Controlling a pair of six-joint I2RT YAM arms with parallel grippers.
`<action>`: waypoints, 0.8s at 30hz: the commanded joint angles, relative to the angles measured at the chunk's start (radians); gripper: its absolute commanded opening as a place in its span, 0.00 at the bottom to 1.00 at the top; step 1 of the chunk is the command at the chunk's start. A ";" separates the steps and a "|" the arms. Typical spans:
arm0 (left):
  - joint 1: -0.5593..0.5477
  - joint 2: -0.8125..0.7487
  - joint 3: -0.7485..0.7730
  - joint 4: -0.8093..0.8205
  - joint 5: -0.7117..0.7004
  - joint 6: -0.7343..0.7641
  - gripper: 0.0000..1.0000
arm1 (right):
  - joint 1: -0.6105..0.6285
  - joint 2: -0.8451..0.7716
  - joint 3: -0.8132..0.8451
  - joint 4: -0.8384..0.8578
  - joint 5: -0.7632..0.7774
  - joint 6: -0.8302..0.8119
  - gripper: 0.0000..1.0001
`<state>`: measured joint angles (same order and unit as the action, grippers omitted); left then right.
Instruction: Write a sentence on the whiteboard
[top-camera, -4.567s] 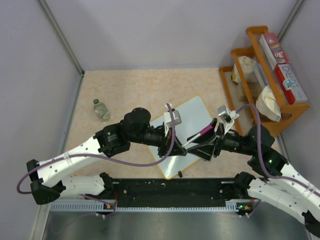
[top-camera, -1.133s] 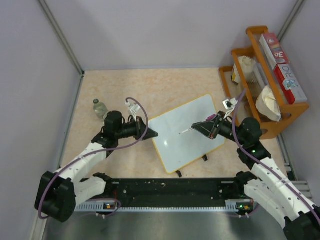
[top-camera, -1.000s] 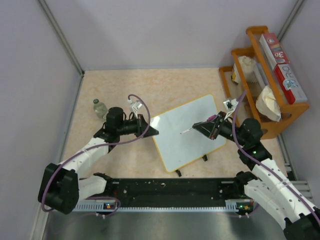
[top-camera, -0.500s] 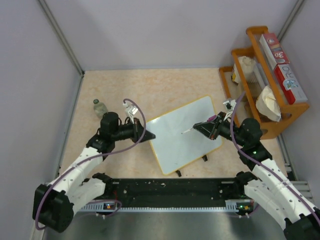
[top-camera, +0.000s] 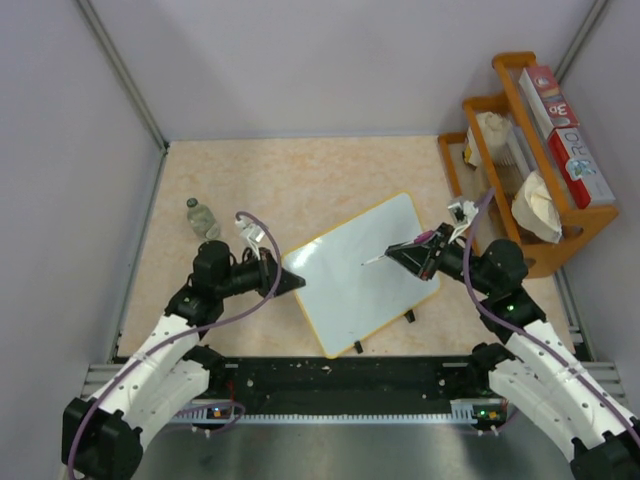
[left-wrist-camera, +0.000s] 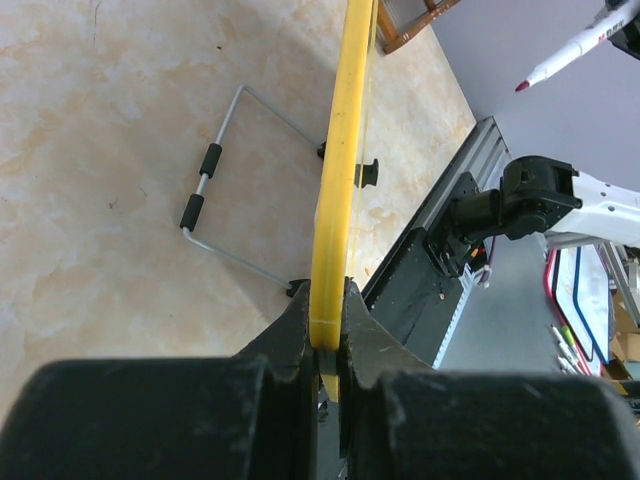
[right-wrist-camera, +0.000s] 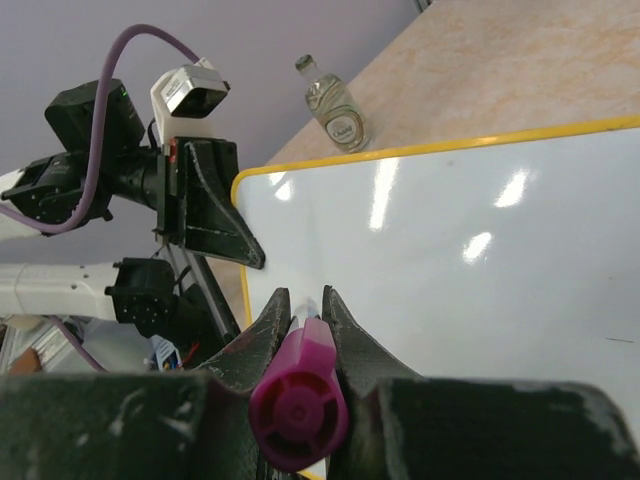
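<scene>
Top cam: high at the near edge, looking down on the whole table. Left wrist: close-in, sighting along the whiteboard rim toward the marker; right wrist: close-in, looking over the marker cap across the whiteboard face to the left gripper. Whiteboard shows in all three.

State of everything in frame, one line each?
left fingers: shut on the whiteboard rim
right fingers: shut on the marker
whiteboard: no words on it yet
marker: uncapped, tip off the board
bottle: upright, apart from both arms
</scene>
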<state>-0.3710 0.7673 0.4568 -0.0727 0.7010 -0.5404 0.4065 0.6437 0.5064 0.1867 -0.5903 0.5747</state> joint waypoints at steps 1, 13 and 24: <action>0.001 0.038 -0.033 -0.048 -0.129 0.115 0.00 | 0.104 0.017 0.058 0.022 0.099 -0.108 0.00; 0.003 0.067 0.020 -0.203 -0.369 0.115 0.00 | 0.227 0.163 0.115 0.085 0.221 -0.168 0.00; 0.001 -0.057 0.008 -0.190 -0.443 0.063 0.73 | 0.227 0.129 0.096 0.066 0.236 -0.171 0.00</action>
<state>-0.3737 0.7773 0.4801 -0.2600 0.3664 -0.4976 0.6212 0.8062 0.5659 0.2089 -0.3672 0.4187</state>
